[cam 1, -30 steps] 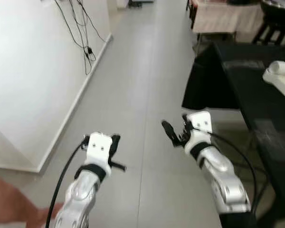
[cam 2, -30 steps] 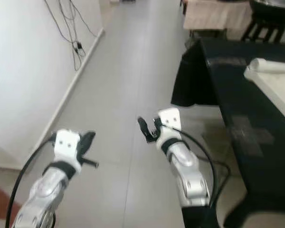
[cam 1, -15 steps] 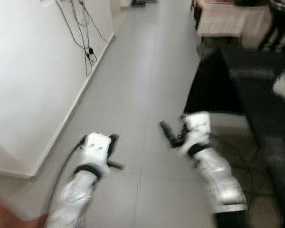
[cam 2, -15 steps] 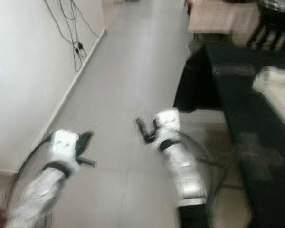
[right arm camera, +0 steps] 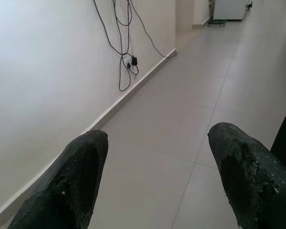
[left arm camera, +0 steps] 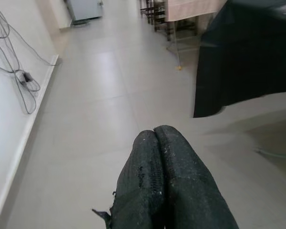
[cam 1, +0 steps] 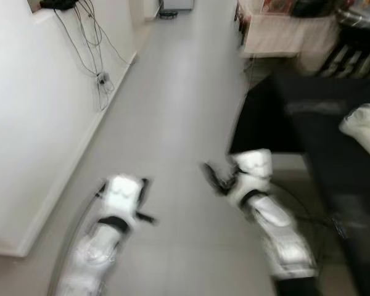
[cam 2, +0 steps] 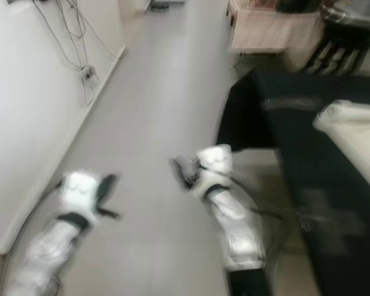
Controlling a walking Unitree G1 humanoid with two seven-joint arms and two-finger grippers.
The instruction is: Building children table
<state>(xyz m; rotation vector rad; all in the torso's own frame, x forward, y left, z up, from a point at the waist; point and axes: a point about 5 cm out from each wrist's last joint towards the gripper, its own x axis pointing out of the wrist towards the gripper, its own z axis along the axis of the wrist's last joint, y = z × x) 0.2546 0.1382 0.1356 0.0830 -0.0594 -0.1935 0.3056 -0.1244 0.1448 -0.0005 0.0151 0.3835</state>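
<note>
Both arms reach forward over a grey tiled floor [cam 1: 172, 92], and the head views are blurred. The left hand [left arm camera: 155, 138] hangs over bare tile with its two black fingers [left arm camera: 143, 171] pressed together and nothing between them. The right hand [right arm camera: 155, 157] is spread wide, its fingers [right arm camera: 81, 162] well apart and empty, pointing toward the white wall [right arm camera: 47, 71] and the dark cables [right arm camera: 126, 43] hanging down it to a plug near the skirting. Off to the right of the right hand stands a black table [cam 1: 333, 135] draped with a dark cloth that hangs only partway to the floor. On that table, well beyond and to the right of the right hand, lies a pale white piece [cam 1: 365, 123] with a rounded end, apparently part of the children's table; the blur hides its detail. Farther ahead of both hands, a table under a light pinkish cloth [cam 1: 277, 31] stands by the corridor.
</note>
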